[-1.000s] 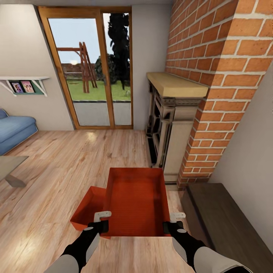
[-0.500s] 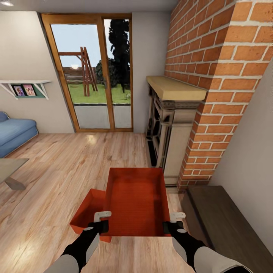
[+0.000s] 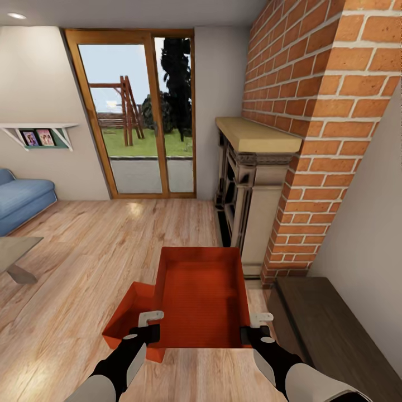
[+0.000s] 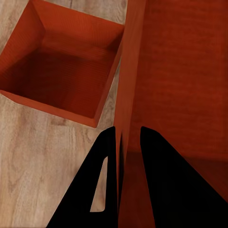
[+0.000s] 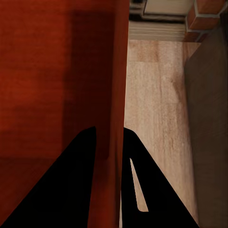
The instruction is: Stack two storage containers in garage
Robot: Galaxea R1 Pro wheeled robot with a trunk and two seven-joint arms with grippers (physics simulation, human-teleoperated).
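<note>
Both grippers hold one red-orange storage container [image 3: 201, 298] up off the wood floor [image 3: 84, 251]. On its left side, the left gripper [image 3: 149, 326] pinches the thin wall, one finger inside the bin and one outside. You can see this close up from the left wrist, where the two dark fingers [image 4: 107, 180] squeeze the wall [image 4: 127, 95] between them. On the other side, the right gripper [image 3: 255, 328] pinches the right wall the same way, and the right wrist view shows its fingers [image 5: 80, 180] on both sides of that wall [image 5: 118, 95]. A second storage container [image 3: 131, 315] sits on the wood floor, just beside the held one and partly under it on the left. Nearby on the right stand a brick fireplace [image 3: 312, 134] and a dark bench [image 3: 329, 329]. Far off on the left is a blue sofa [image 3: 22, 201], with a glass door [image 3: 139, 111] behind.
</note>
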